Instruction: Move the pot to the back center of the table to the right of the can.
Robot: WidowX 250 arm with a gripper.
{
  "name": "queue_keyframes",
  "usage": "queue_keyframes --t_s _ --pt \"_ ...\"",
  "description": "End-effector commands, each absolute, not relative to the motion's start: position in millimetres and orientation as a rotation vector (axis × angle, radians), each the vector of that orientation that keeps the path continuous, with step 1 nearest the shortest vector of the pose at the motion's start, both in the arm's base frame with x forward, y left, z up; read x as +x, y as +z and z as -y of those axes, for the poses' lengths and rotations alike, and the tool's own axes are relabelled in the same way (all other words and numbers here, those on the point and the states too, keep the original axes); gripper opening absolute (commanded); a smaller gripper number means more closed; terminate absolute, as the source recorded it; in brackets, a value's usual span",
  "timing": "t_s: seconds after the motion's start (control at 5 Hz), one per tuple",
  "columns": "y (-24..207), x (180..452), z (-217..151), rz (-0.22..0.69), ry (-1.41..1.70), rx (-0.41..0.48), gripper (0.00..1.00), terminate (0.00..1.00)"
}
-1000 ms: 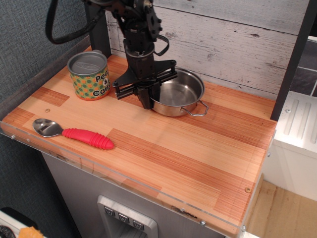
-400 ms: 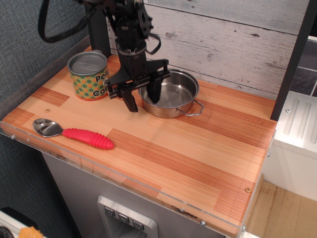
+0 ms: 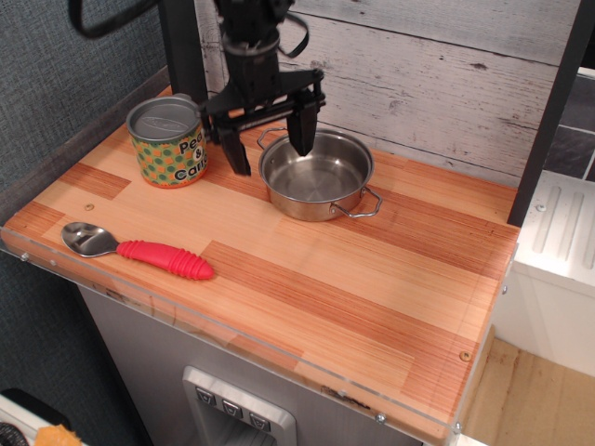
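Observation:
The shiny steel pot (image 3: pixel 316 177) stands on the wooden table (image 3: pixel 307 279) at the back center, just right of the can (image 3: pixel 167 141), which has a silver lid and a label of green and orange dots. The two stand apart with a small gap. My gripper (image 3: pixel 268 146) hangs open and empty above the pot's left rim, lifted clear of it. One finger (image 3: pixel 234 149) is over the gap between can and pot, the other (image 3: pixel 301 130) is over the pot's back rim.
A red-handled metal spoon (image 3: pixel 139 249) lies near the front left edge. A grey plank wall runs along the back. A black post (image 3: pixel 548 111) stands at the right rear. A clear acrylic strip lines the front edge.
The gripper let go of the pot's left rim, opened wide and rose up and back. The pot shifted slightly left, then stayed put.

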State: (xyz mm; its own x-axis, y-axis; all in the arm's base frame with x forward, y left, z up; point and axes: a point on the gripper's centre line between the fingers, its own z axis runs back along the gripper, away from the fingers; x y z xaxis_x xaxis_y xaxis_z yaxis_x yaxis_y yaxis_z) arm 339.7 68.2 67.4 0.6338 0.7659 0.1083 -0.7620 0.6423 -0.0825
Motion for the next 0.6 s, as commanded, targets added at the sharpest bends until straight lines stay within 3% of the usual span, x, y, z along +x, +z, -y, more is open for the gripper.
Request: queue_keyframes --t_s 0.0,0.4 --pt "118.7 332.0 -49.7 0.202 0.656 0.026 1.0 0.0" --pt "129.5 316.3 4.9 0.192 0.491 0.0 1.0 0.0"
